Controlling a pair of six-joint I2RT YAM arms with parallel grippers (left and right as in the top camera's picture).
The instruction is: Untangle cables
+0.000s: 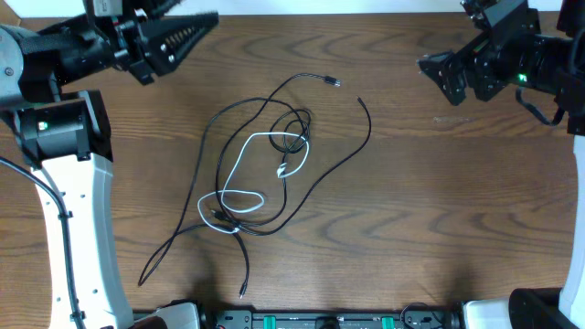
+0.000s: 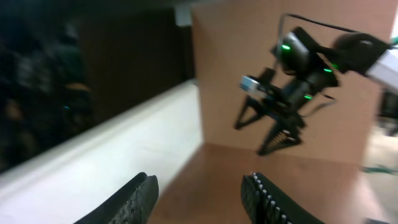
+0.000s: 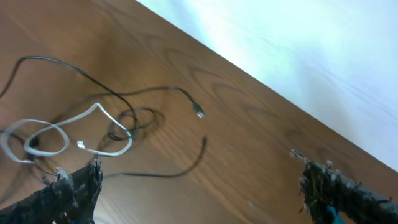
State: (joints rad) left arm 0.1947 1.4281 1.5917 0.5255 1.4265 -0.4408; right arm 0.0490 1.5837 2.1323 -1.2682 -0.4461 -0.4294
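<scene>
Left claw (image 2: 199, 180): fingers parted, nothing between them, so released. It was held up off the table (image 1: 439, 219) near the far left corner, with its tips pointing across toward the other arm.

Right claw (image 3: 199, 169): fingers spread wide and empty, also released. It hung above the far right part of the table, tilted down toward the middle.

From the right wrist view, the loose end of a black cord (image 3: 204, 146) lay just ahead of and below that claw. Beyond it lay a second black end with a small plug (image 3: 199, 114).

Cables (image 1: 294, 137): one loose tangle lay flat on the table, between the two claws and on the near side of both, well apart from each. A white cord (image 1: 283, 169) looped through the middle of the black ones. Farthest from the claws, two black tails (image 1: 245, 270) ran out toward the near edge.
</scene>
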